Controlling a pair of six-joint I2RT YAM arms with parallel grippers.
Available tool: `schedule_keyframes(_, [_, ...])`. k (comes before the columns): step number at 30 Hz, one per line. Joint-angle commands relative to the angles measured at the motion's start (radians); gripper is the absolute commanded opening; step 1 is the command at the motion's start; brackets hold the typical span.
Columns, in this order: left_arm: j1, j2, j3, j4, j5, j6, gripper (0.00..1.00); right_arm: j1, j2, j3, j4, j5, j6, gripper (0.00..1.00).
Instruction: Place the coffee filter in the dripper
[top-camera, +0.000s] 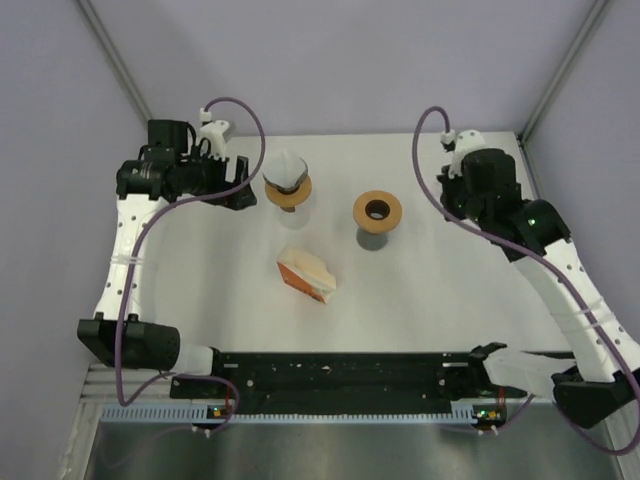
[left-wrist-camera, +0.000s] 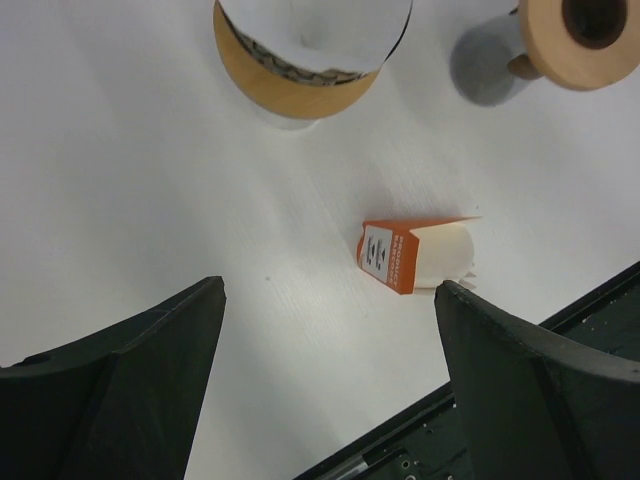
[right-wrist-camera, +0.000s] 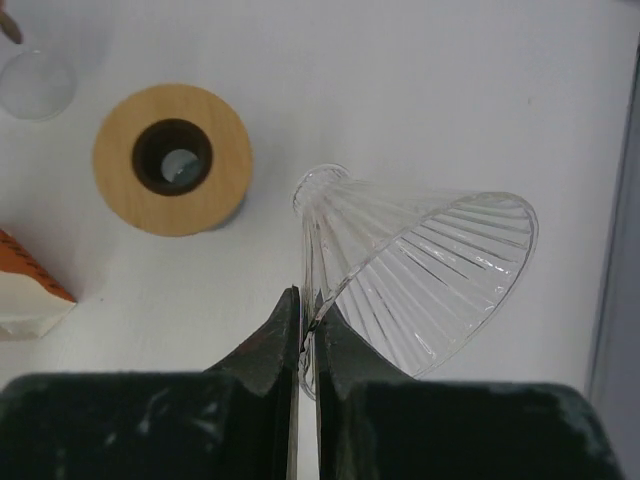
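1. Right end effector (right-wrist-camera: 308, 335) is clenched on the rim of the glass dripper (right-wrist-camera: 420, 270) — cone tipped sideways, narrow neck pointing ahead of the fingertips, mouth opening rightward.
2. Left end effector (left-wrist-camera: 330, 290) is released — the coffee filter (left-wrist-camera: 315, 30) sits ahead of it, in a wooden collar (left-wrist-camera: 290, 90).

Clear ribbed dripper (right-wrist-camera: 430, 270), orange box (left-wrist-camera: 385, 255), prob. tan-wood ring (right-wrist-camera: 115, 160).
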Motion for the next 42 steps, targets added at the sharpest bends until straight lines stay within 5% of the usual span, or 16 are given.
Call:
schedule_keyframes(1, [0.003, 0.001, 0.167, -0.015, 0.096, 0.008, 0.91, 0.247, -0.021, 0.116, 0.004, 0.139, -0.399, 0.0])
schedule_keyframes(9, [-0.02, -0.005, 0.319, -0.02, 0.211, -0.048, 0.89, 0.772, 0.045, -0.037, 0.098, 0.492, -1.026, 0.0])
schedule_keyframes(20, [-0.355, 0.041, 0.432, -0.049, 0.022, -0.019, 0.94, 0.916, 0.197, -0.052, 0.239, 0.596, -1.461, 0.0])
schedule_keyframes(31, [-0.558, 0.104, 0.379, -0.015, -0.191, -0.006, 0.85, 0.953, 0.231, -0.057, 0.29, 0.575, -1.496, 0.0])
schedule_keyframes(39, [-0.622, 0.122, 0.288, -0.007, -0.237, 0.011, 0.6, 0.953, 0.232, -0.037, 0.31, 0.534, -1.454, 0.0])
schedule_keyframes(42, [-0.626, 0.133, 0.28, -0.006, -0.234, 0.005, 0.39, 0.955, 0.227, -0.031, 0.33, 0.505, -1.438, 0.0])
